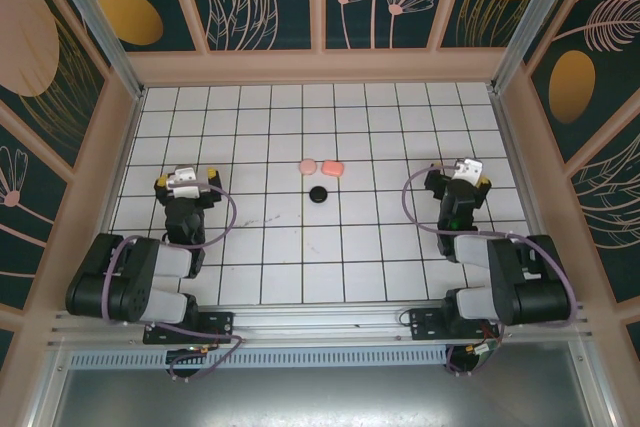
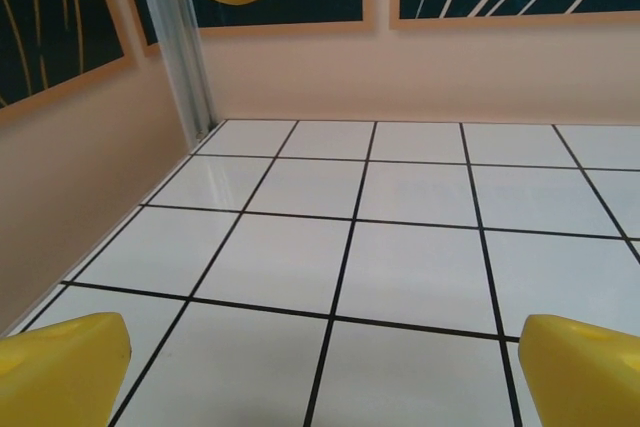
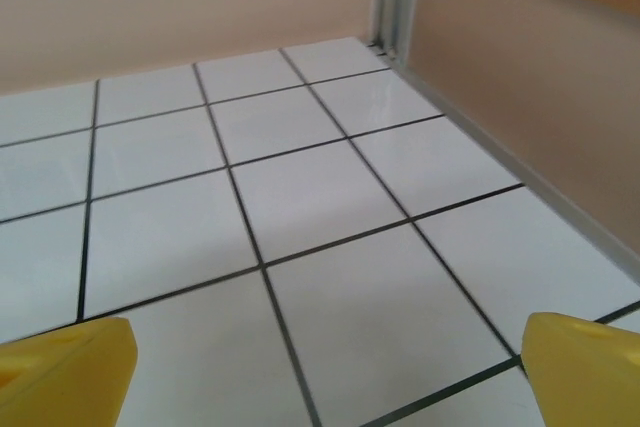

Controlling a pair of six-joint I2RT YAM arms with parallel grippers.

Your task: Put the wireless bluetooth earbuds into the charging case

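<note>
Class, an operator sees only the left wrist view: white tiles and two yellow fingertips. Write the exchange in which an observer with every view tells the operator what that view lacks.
Operator: Is anything lying on the table besides bare tiles?
Observer: Yes. Near the middle of the table, to the right of your end effector, a pink item and a second pink item lie side by side.
Operator: Is there anything else near them?
Observer: A small black round item lies just on the arms' side of the pink ones, apart from them. It is too small to tell more.
</note>
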